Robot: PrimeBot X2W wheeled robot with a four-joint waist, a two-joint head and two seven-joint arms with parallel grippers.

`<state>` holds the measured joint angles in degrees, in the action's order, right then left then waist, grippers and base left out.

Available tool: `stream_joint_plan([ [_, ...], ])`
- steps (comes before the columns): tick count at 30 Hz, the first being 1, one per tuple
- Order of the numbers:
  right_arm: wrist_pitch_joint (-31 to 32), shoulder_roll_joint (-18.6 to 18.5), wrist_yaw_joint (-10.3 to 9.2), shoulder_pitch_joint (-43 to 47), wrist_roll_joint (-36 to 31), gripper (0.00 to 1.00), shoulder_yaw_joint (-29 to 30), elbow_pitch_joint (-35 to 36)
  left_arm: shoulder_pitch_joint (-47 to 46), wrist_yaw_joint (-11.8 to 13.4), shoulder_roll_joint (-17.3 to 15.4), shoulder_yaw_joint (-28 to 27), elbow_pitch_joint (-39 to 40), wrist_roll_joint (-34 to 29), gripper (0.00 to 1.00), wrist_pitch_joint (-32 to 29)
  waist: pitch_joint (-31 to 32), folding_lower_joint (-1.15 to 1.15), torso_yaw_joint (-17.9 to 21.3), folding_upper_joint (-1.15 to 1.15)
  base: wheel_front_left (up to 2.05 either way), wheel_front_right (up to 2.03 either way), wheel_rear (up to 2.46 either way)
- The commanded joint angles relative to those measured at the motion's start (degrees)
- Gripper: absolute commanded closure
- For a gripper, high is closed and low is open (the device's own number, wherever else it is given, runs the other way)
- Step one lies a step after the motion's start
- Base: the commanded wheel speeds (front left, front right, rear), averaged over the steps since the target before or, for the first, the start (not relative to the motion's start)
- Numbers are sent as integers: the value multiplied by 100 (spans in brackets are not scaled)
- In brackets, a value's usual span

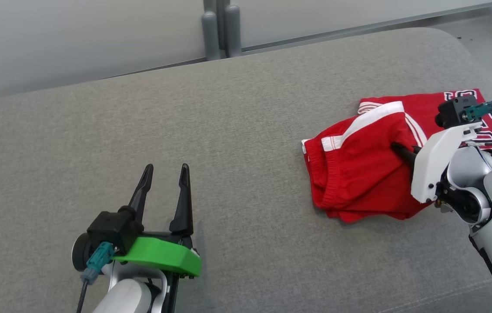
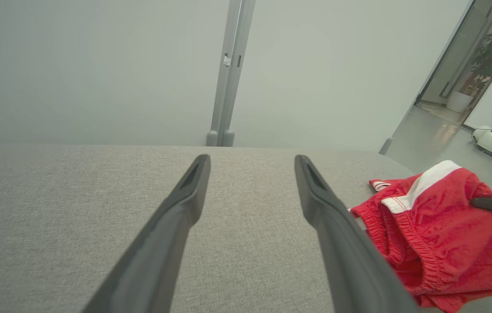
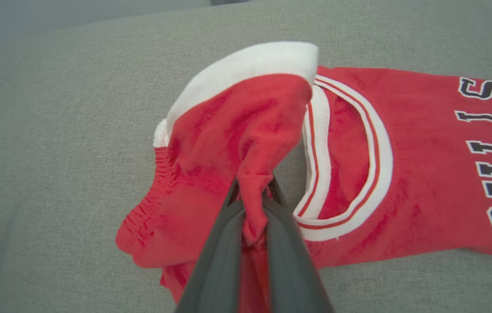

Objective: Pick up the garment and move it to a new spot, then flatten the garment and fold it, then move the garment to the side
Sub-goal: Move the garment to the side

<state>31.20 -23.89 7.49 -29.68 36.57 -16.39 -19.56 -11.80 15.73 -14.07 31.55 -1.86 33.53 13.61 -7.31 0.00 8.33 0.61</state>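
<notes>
Two red garments, right of centre in my head view, lying crumpled on the grey cushion (image 1: pixel 228 130). My right gripper (image 3: pixel 253 188) is clamped on a raised fold of fabric, below the white trim. My left gripper (image 1: pixel 167 168), lower left, has its fingers spread, well apart from the garments.

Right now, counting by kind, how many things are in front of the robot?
red garments: 2
tools: 2, the left tool open, the right tool shut on one red garment
grey cushion: 1
Total: 5
</notes>
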Motion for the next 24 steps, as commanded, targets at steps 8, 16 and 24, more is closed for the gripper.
stream_joint_plan([
  [8,55,167,0,-116,-206,100,107,113,-90,32,-74,52,44,-59,0,-60,-62,0,581,-61,0,0,0],
  [16,-221,337,0,-395,-368,100,287,-30,-167,30,-96,84,16,-72,0,-91,-137,0,485,-61,0,0,0],
  [24,-174,56,0,-613,-546,100,473,-198,-184,50,-133,69,52,-76,0,-103,-222,0,271,-61,0,0,0],
])
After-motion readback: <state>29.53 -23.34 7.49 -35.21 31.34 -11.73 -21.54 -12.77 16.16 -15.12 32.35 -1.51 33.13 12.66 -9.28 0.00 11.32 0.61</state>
